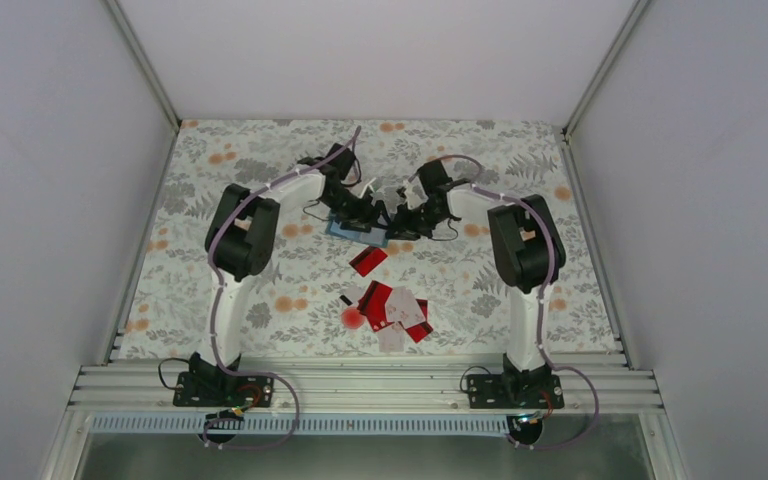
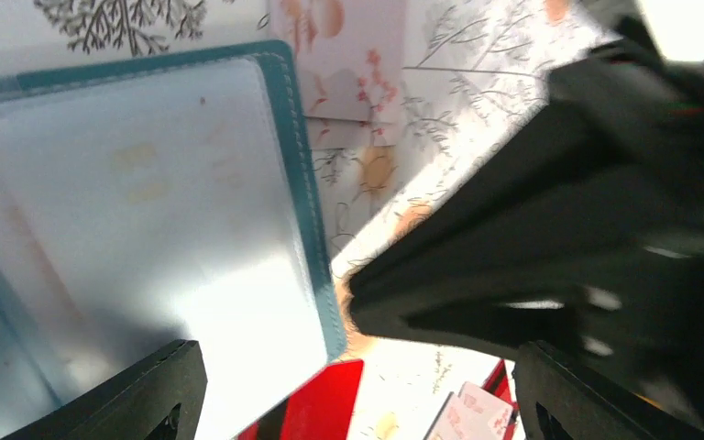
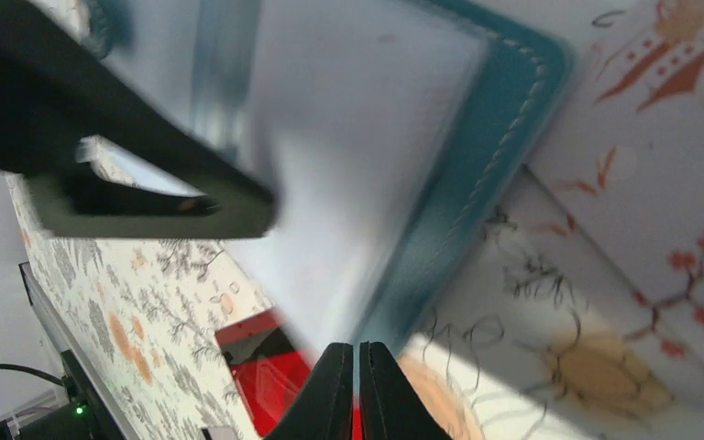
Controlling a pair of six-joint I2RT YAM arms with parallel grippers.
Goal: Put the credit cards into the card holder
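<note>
Credit cards (image 1: 397, 310): red and white heap, near front edge of floral table (image 1: 210, 300). Red card (image 1: 367, 261): single, lying apart just beyond the heap. Card holder (image 1: 352, 231): teal, lying open, farther back. Left gripper (image 1: 362, 212): released, jaws spread above holder. Right gripper (image 3: 356, 353): clenched, tips at holder's edge.

The top view looks down from above and behind the arm bases (image 1: 222, 385), taking in the whole floral surface (image 1: 440, 270). Both wrist views hang very close over the card holder (image 2: 295, 165), pointing steeply down. All three share the holder and a red card (image 2: 316, 403).
</note>
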